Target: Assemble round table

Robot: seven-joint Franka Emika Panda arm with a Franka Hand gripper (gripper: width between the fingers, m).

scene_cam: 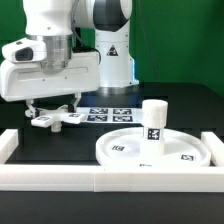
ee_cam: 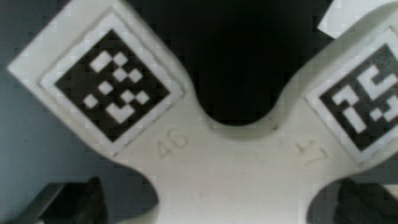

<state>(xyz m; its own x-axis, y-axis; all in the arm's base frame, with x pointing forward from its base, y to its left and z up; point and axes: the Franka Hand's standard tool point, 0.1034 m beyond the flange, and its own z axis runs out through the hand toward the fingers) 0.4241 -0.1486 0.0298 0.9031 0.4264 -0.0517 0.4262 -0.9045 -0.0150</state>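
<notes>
In the exterior view the Panda arm reaches down at the far left, its gripper point(scene_cam: 55, 108) lowered over the cross-shaped foot point(scene_cam: 50, 120), which stands on its short stub on the black table point(scene_cam: 185, 105). The fingers hang spread, one on each side of the foot. Just right of the foot lies the marker board point(scene_cam: 112, 113), flat on the table. Nearer and to the right sits the large round disc point(scene_cam: 120, 150), rim up, with the short post point(scene_cam: 154, 120) standing upright on it, a tag on its side. The white frame point(scene_cam: 100, 180) runs along the near edge and up both sides, and the disc rests close against its near wall. In the wrist view the foot point(ee_cam: 231, 160) fills the picture: two of its arms fork apart, each bearing a black-and-white tag point(ee_cam: 111, 80), with dark table between them. The dark fingers point(ee_cam: 63, 200) show at two corners, either side of the foot's hub; the gripper point(ee_cam: 214, 205) is released, a dark strip separating the finger from the white plastic.
</notes>
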